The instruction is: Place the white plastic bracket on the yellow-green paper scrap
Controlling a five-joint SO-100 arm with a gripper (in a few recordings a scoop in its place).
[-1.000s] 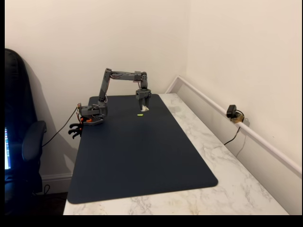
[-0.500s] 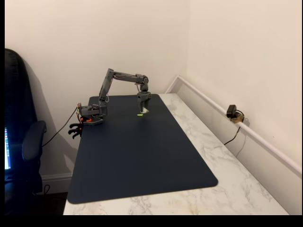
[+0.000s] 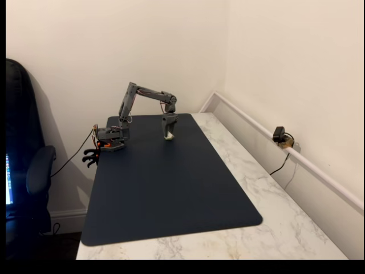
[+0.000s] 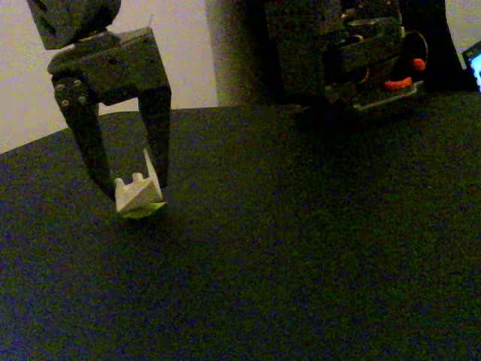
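Observation:
My gripper points straight down at the far end of the dark mat. In the close fixed view the gripper is shut on the white plastic bracket, a small blocky cream piece held between the two dark fingertips. The bracket's underside rests on or just above the yellow-green paper scrap, whose bright edge peeks out below it on the mat. In the wide fixed view the bracket is a pale speck at the gripper's tip, and the scrap is hidden beneath it.
A dark blue mat covers most of the marble table. The arm's base is clamped at the mat's far left corner. A small camera sits on the wall rail at right. An office chair stands at left.
The gripper has lowered and shifted slightly left with the bracket, from beside the scrap to directly on it. The scrap, visible earlier in the wide view, is now covered.

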